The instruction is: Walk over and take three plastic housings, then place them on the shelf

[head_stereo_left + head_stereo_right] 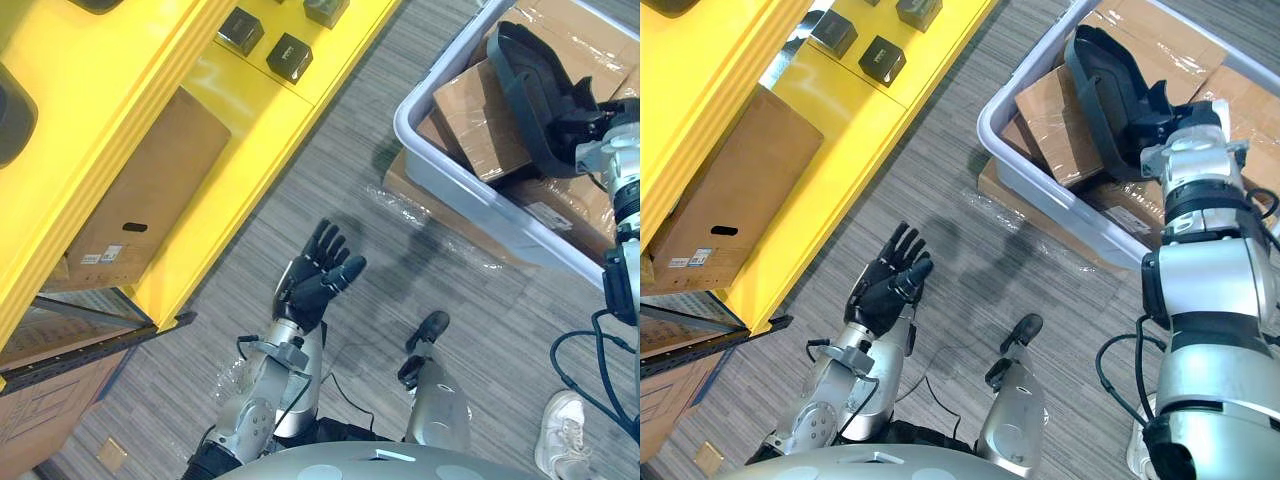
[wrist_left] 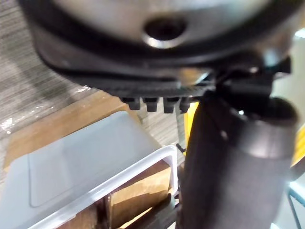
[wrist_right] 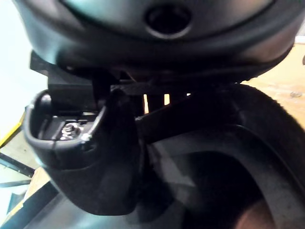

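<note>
A large black plastic housing (image 1: 530,90) lies on cardboard boxes inside a grey bin (image 1: 420,112) at the upper right. My right hand (image 1: 1162,122) reaches into the bin, with its thumb (image 3: 107,157) and fingers curled on the housing's (image 3: 248,157) edge. Over the floor in the middle, my left hand (image 1: 315,275) is raised palm up, fingers straight and spread, holding nothing. Its thumb (image 2: 228,157) shows close up in the left wrist view. The yellow shelf (image 1: 250,130) runs along the left.
Several small black boxes (image 1: 289,56) sit on the yellow shelf's upper level. A brown carton (image 1: 150,190) lies on its lower level. Flat cardboard under plastic wrap (image 1: 420,205) sticks out from beneath the bin. A person's white shoe (image 1: 560,435) stands at the lower right.
</note>
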Robot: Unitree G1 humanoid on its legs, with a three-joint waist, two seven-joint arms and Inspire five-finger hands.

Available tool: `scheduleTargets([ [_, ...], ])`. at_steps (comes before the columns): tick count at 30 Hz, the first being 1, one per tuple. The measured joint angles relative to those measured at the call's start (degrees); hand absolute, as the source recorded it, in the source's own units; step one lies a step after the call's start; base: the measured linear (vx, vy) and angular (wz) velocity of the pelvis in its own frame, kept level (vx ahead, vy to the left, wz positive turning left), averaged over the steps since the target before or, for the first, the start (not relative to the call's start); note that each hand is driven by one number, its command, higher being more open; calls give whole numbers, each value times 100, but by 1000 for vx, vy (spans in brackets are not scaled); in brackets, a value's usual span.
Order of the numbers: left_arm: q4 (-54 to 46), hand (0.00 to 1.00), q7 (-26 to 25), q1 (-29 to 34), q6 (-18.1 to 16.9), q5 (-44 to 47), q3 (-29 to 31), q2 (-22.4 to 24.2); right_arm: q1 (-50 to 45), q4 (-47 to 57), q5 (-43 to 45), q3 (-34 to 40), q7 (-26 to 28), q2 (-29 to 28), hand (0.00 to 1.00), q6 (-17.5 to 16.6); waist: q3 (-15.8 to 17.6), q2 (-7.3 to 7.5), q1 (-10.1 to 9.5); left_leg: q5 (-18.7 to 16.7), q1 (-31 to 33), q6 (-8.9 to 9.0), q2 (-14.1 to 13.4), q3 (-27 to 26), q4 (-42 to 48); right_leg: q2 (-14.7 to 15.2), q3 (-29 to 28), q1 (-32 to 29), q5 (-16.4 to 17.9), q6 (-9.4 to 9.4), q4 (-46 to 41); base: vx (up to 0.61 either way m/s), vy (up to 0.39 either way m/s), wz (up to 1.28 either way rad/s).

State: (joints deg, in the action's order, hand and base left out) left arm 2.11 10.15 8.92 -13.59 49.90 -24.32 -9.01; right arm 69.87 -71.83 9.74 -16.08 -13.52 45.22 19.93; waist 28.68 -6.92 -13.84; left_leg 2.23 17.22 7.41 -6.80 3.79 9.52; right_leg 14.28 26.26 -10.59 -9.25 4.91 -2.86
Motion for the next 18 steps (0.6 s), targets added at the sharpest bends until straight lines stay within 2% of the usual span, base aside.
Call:
scheduleTargets([
  [4,-58,100,-25,80,-96,-16,288,-6,-200,69,-49,248,-1000,-189,0,-399,22,50,34,167,-182,22,-28,-41,-290,-18,-7,31,4,-4,8,-33,-11,-4],
  [7,-266,100,-152,100,-127,-70,633,-83,-594,1037,-338,568,-1733,-234,0,-688,35,175,105,269,-408,47,-108,-63,-507,-107,-2,174,29,-34,72,-49,-33,-8],
  [10,-717,100,-354,150,-160,-194,969,-223,-896,2221,-1249,822,-2406,-246,0,-1166,33,340,186,334,-645,71,-199,-178,-717,-209,-42,304,17,-28,222,-31,-38,-17],
  [12,-828,100,-477,60,-156,-354,1146,-226,-1169,3011,-1664,1063,-2705,-282,0,-1369,-7,408,245,376,-869,75,-223,-228,-865,-249,-52,471,12,-24,312,4,-30,-12],
  [15,-988,100,-527,23,-54,-333,1375,-210,-1895,4245,-2257,1464,-3151,-598,0,-1811,-321,684,345,424,-1084,81,-225,-370,-1112,-271,-100,576,-17,22,483,69,-18,-13],
  [17,-1035,100,-452,-84,294,-299,1416,-199,-2530,4914,-2545,1691,-3216,-959,0,-2029,-629,917,419,431,-1269,90,-205,-474,-1275,-268,-141,697,-48,65,618,114,1,-13],
  [18,-1037,100,-419,-112,396,-299,1407,-186,-2687,5021,-2591,1693,-3213,-1038,0,-2076,-709,952,443,431,-1312,91,-199,-487,-1312,-262,-141,726,-48,66,632,111,2,-8],
])
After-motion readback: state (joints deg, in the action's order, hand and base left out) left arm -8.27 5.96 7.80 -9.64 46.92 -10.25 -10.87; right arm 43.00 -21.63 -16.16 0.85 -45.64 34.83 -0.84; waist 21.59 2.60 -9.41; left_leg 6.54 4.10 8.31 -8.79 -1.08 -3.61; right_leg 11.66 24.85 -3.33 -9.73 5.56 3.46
